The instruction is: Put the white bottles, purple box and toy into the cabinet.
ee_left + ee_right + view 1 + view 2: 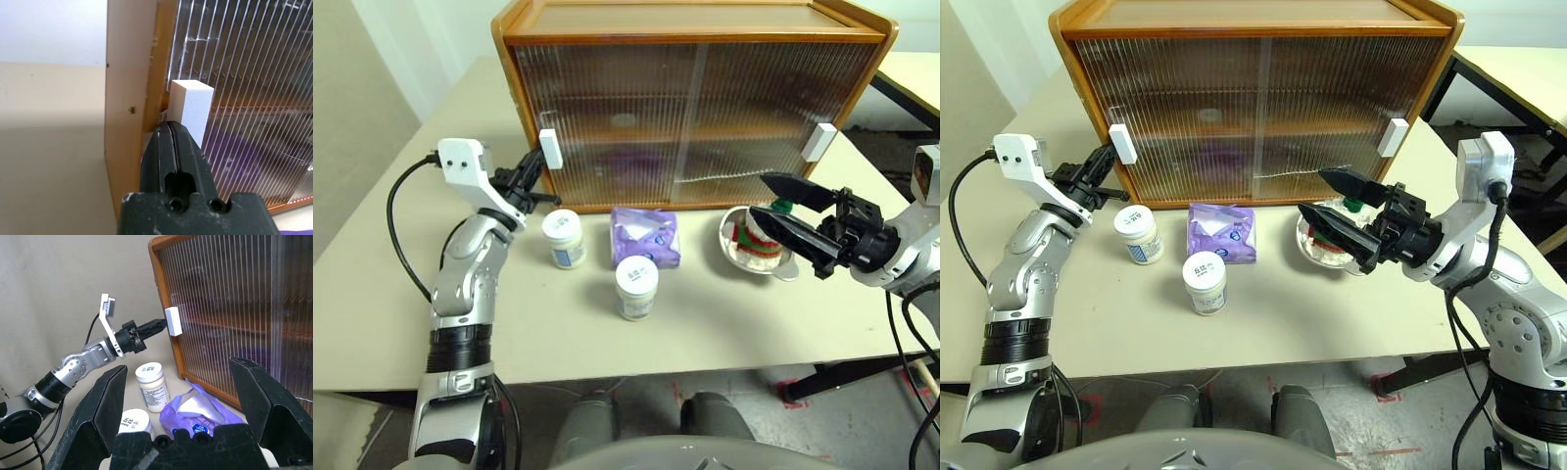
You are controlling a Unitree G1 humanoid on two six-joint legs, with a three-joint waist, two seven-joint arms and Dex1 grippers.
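Light, rigid, slick white bottles (562,238) at nine and six o'clock of soft purple box (644,238): best pinched across lids, left end effector (530,176) pressed together, right end effector (783,208) spread.

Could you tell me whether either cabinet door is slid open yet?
No, both ribbed doors of the cabinet are shut, and the bottles stand outside.

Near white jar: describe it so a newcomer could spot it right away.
Start at the big wooden cabinet at the back of the table. In front of its doors lies a purple pack, with a white jar to its left. The one you want stands alone nearer the table's front edge, just in front of the pack.
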